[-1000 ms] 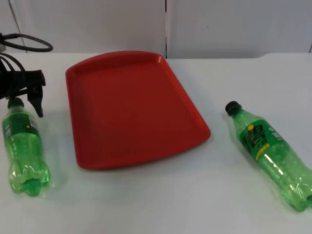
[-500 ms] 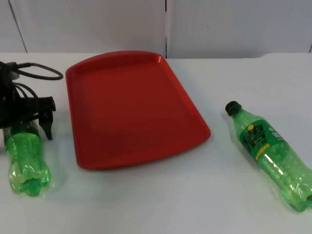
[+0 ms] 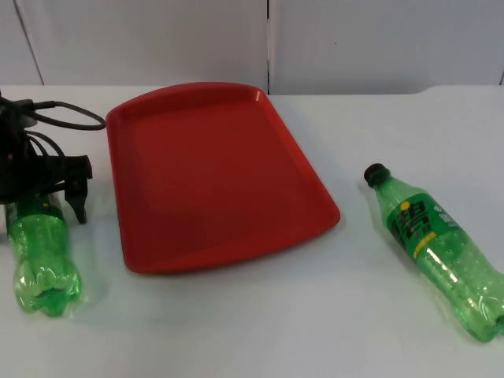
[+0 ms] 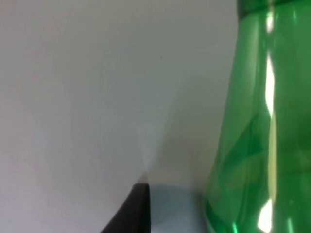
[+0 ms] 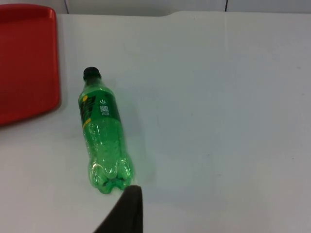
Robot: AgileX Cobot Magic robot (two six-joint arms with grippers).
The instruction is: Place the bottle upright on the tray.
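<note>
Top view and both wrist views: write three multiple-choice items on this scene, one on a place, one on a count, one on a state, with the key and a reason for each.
1. Where is the left gripper?
A. Over the tray
B. At the neck end of the left bottle, on the tray's left
C. By the right bottle

2. How many green bottles are on the table?
A. One
B. Two
C. Three

3. How is the right bottle placed?
A. Upright on the tray
B. Upright on the table
C. Lying on its side on the table

Key: 1 B, its black fingers straddle that bottle's neck end. 2 B, one lies on each side of the red tray. 3 C, the right wrist view shows it lying flat, cap towards the tray.
</note>
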